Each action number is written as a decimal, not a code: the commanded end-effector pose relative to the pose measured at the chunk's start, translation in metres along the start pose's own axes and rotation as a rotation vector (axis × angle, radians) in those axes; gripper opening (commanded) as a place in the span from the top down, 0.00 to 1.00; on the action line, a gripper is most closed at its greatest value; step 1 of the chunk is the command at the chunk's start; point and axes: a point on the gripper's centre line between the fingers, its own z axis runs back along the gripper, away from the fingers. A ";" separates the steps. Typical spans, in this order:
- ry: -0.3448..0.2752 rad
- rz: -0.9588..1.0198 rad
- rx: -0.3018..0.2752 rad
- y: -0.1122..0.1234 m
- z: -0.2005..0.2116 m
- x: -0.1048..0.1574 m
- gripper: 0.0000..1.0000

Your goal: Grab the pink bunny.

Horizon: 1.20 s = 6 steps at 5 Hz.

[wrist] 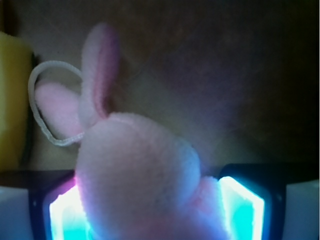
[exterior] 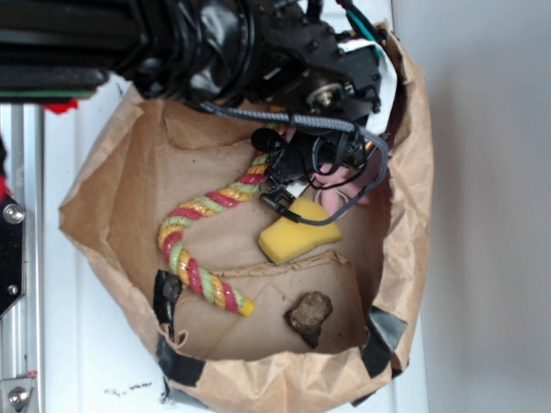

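Observation:
The pink bunny [wrist: 135, 170] fills the wrist view, with its ears [wrist: 97, 75] pointing up and a thin white loop [wrist: 35, 82] at the left. Its body sits between the two glowing pads [wrist: 240, 210], touching both. My gripper [wrist: 155, 215] is open around the bunny. In the exterior view the gripper [exterior: 323, 168] reaches down into the brown paper bag [exterior: 413, 198] at its far right side. Only bits of the bunny [exterior: 349, 182] show under the black arm and cables.
A yellow sponge [exterior: 297, 231] lies just beside the bunny and shows at the left edge of the wrist view [wrist: 12, 100]. A pink-yellow-green twisted rope [exterior: 202, 249] curves across the bag floor. A brown lump [exterior: 310, 314] lies near the front. The bag walls surround everything.

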 end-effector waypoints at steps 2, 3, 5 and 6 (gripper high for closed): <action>0.001 0.021 0.025 0.015 0.014 -0.001 1.00; 0.015 0.129 0.001 0.025 0.038 -0.001 1.00; 0.029 0.319 -0.070 0.022 0.097 0.015 1.00; 0.083 0.353 -0.031 0.001 0.118 0.018 1.00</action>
